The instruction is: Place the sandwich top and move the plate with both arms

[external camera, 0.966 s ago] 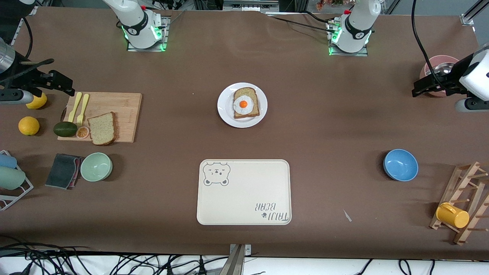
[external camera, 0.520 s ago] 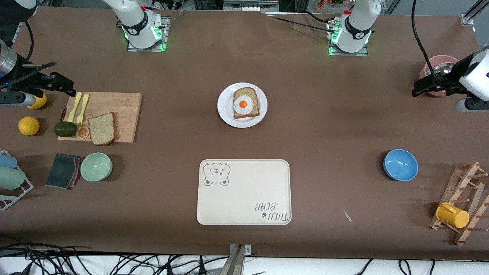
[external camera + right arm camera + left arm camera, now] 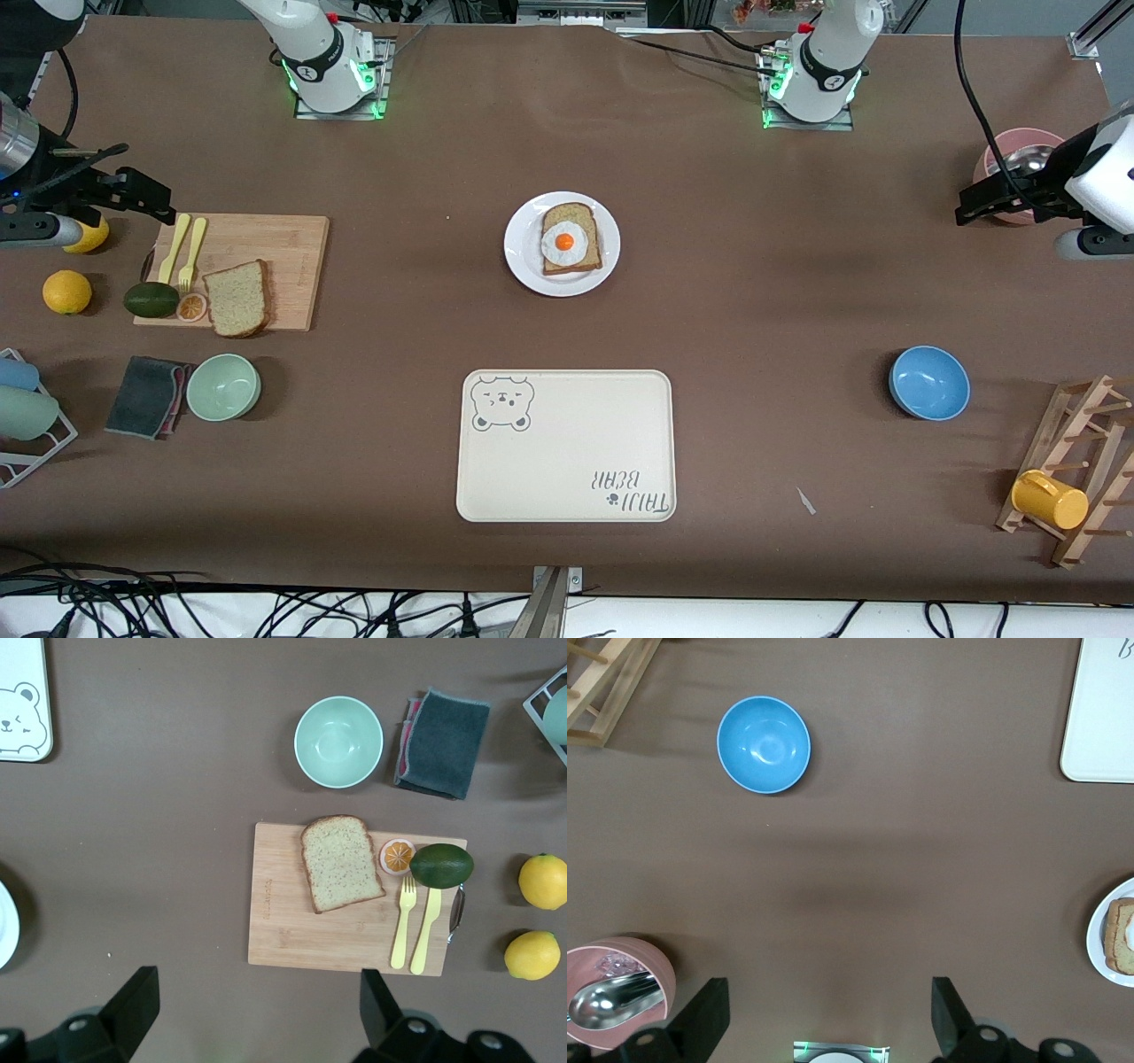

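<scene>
The sandwich top (image 3: 236,298) lies flat on a wooden cutting board (image 3: 266,244) in the left part of the front view, at the board's lower edge, just beside an orange half (image 3: 190,307) and an avocado (image 3: 151,299). Two yellow utensils (image 3: 184,248) rest on the same board. The plate (image 3: 532,266) sits at centre frame, slightly above the middle, carrying an egg-topped bread slice (image 3: 570,239). The cream tray (image 3: 567,461) lies lower in the frame, directly below the plate and apart from it.

The right pincer (image 3: 257,1014) hangs in the air at the left edge of the front view, over the desk (image 3: 753,292) just off the cutting board's utensil end; its fingers are spread wide and grasp nothing. The left pincer (image 3: 830,1019) hangs at the right edge of the front view, beside a pink bowl (image 3: 629,961) holding a metal spoon (image 3: 611,1001), likewise released and empty. A blue bowl (image 3: 928,382) sits at lower right, a green bowl (image 3: 223,386) and a grey cloth (image 3: 146,396) at lower left
</scene>
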Motion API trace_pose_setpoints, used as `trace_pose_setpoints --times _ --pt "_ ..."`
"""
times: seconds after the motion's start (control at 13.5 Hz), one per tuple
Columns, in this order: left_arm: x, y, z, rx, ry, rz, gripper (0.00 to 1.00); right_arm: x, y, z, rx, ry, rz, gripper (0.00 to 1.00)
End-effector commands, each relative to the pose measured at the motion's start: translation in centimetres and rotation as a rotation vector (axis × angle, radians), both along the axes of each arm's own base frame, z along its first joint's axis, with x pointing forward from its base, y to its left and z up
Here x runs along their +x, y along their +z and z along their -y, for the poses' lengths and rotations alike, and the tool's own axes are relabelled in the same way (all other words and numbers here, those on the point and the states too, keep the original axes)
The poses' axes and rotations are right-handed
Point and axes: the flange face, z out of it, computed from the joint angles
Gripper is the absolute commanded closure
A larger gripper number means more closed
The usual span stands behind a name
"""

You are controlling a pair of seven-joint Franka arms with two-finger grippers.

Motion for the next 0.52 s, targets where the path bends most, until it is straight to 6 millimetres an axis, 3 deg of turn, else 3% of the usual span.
trace_pose_setpoints --times 0.0,0.45 --pt "-0.26 0.39 -0.10 0.034 -0.013 0.010 0.00 -0.08 0.41 0.12 -0.010 0.012 -0.003 0.00" --pt "-0.26 0.85 -0.02 0.034 -0.014 0.018 0.00 0.00 -0.36 -0.19 -0.014 0.010 -0.018 0.00"
